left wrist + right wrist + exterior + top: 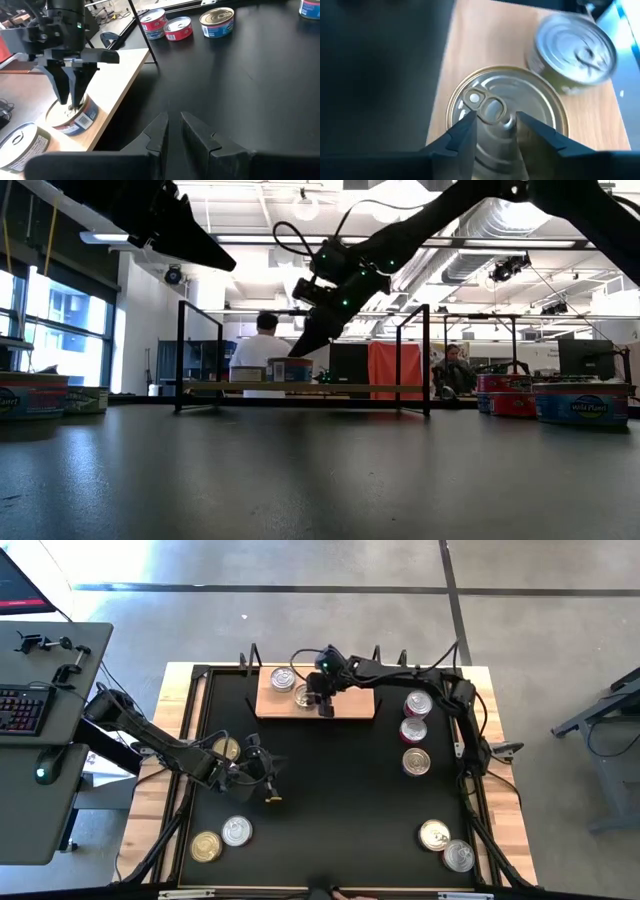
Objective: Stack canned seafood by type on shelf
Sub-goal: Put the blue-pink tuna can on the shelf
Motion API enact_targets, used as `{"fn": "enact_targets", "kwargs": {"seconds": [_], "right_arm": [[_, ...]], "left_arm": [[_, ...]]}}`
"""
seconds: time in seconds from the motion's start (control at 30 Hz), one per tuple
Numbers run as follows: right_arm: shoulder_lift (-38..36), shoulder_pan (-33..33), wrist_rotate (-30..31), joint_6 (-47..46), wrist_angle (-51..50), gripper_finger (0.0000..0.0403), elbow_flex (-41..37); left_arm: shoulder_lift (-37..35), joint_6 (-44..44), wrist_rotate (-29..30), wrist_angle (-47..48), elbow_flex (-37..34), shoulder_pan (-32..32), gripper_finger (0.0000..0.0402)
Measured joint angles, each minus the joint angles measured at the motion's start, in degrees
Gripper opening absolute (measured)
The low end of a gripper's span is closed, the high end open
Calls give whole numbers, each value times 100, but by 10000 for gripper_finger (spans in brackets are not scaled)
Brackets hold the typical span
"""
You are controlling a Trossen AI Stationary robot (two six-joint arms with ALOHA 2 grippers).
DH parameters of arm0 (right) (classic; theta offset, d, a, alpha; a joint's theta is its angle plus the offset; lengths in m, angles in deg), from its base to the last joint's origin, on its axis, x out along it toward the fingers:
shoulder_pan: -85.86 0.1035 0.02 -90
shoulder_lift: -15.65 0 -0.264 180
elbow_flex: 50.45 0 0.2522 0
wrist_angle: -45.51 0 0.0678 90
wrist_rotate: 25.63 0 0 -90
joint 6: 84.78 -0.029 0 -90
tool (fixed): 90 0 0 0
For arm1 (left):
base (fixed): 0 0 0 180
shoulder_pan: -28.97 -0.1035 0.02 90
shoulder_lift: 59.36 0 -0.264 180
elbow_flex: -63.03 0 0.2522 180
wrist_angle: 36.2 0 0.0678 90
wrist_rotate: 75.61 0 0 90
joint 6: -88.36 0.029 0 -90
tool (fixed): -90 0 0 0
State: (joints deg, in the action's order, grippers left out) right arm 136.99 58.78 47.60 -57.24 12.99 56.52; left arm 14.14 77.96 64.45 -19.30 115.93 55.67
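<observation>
The wooden shelf (340, 700) lies at the table's far side with two cans of seafood resting on their bases on it: a silver-lidded one (283, 679) and a gold-lidded one (520, 95) beside it. My right gripper (494, 122) hangs over the gold lid, pointing slantwise down, its fingers a little apart on either side of the pull tab (487, 107). My left gripper (171, 125) is slightly open, holding nothing, above the bare tabletop left of centre. Other cans stand loose at the table's left (237, 831) and right (416, 761). My right gripper comes down from above at the gold-lidded can's top (62, 112), which stands upright on the shelf. Its fingertips (66, 97) are right at the lid; I cannot tell whether they touch it.
Three cans stand at the left: (227, 748), (237, 831), (206, 846). Several more stand at the right, two with red labels (413, 729), and two near the front right corner (434, 834). Thin black uprights (427, 360) rise at the shelf's ends. The table's middle (340, 790) is bare.
</observation>
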Motion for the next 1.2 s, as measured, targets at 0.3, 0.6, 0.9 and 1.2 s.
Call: {"fn": "enact_targets", "kwargs": {"seconds": [0.3,0.6,0.9,1.2], "right_arm": [[-6,-136,625,-2191,-251,97,21],[28,-95,172,-3050,-964,89,552],[20,90,1621,-2146,-2426,89,1447],[17,-190,2174,-2006,-2343,89,868]], "left_arm": [[0,-2,1,-2,0,-6,39],[0,-5,1,-1,0,-6,39],[0,-119,0,11,0,-4,39],[0,-153,0,4,0,-3,39]]}}
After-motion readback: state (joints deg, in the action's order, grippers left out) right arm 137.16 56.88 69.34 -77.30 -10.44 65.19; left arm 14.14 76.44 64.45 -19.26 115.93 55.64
